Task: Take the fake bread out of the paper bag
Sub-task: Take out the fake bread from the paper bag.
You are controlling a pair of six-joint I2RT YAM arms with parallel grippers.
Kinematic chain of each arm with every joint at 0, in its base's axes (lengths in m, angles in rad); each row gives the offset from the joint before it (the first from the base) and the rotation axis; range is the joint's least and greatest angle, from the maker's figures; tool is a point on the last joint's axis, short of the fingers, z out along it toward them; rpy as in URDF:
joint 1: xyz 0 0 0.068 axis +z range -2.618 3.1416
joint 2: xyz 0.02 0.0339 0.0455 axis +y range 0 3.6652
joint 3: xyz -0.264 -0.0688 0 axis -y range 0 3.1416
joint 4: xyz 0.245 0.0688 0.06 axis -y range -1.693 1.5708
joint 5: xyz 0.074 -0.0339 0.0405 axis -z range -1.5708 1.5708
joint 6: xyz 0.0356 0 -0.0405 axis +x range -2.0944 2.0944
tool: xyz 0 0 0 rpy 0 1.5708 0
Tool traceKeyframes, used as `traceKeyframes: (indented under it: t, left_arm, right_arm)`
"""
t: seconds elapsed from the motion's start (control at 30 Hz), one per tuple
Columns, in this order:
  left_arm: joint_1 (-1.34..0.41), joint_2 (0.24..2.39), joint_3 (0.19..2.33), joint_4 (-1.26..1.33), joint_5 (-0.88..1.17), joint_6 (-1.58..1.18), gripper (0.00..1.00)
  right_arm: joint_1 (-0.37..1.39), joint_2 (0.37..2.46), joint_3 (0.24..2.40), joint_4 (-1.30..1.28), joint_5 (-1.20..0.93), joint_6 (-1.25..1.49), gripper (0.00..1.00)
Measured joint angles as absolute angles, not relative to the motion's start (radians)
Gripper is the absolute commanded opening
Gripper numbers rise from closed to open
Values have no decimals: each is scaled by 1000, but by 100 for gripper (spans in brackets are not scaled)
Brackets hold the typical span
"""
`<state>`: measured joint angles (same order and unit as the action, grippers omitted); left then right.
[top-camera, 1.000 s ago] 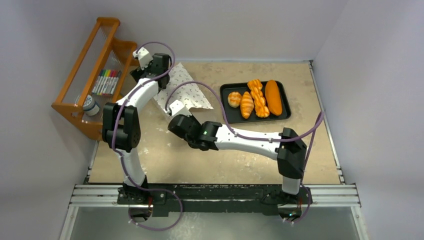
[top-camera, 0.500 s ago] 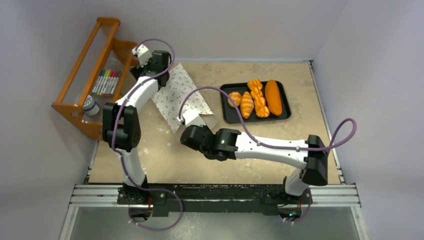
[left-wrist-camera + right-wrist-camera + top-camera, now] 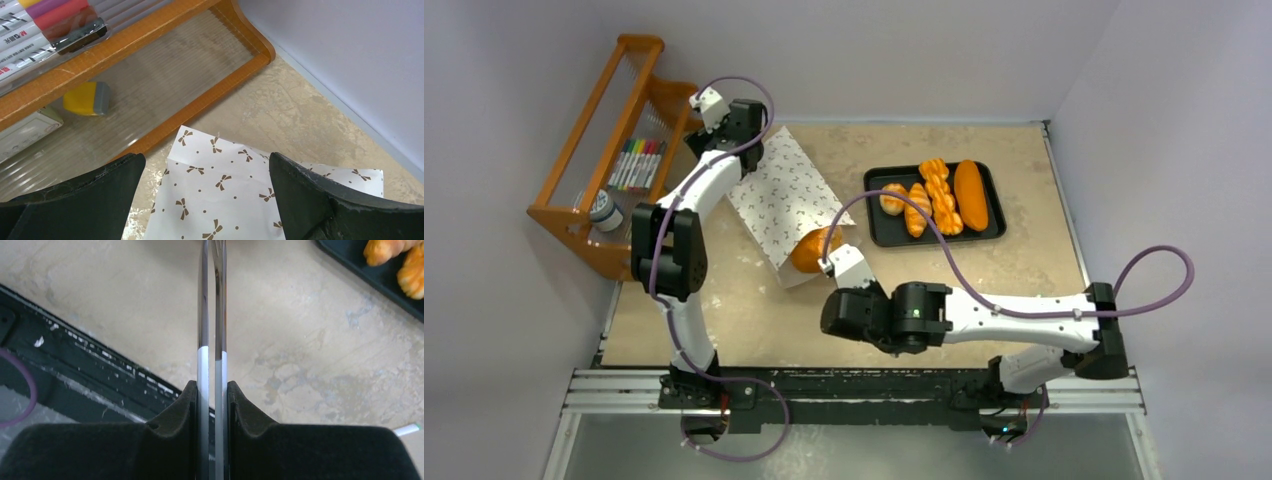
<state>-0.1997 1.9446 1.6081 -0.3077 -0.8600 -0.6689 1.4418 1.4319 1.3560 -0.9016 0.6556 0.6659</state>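
The paper bag [image 3: 784,195] lies flatter than a second ago, and an orange loaf [image 3: 814,250] now pokes out of its near mouth, left of the black tray [image 3: 876,232], so the pull looks like it's working. Up top the left gripper [image 3: 205,167] hangs wide open over the bag's far corner. Only the right wrist view shows the right gripper [image 3: 212,392] pinched narrow on thin metal tongs [image 3: 212,315]; can't tell if they hold the loaf.
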Motion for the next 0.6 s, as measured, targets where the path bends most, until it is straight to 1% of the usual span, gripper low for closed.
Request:
traceKeyframes:
  t: [0.33, 0.6]
  left_arm:
    - [-203, 1954, 1622, -323, -867, -669, 100]
    - [-205, 1965, 1643, -333, -868, -668, 100]
  right_arm:
    - [1577, 1343, 1345, -1095, 672, 884, 0]
    - [1610, 1281, 1344, -1132, 703, 970, 0]
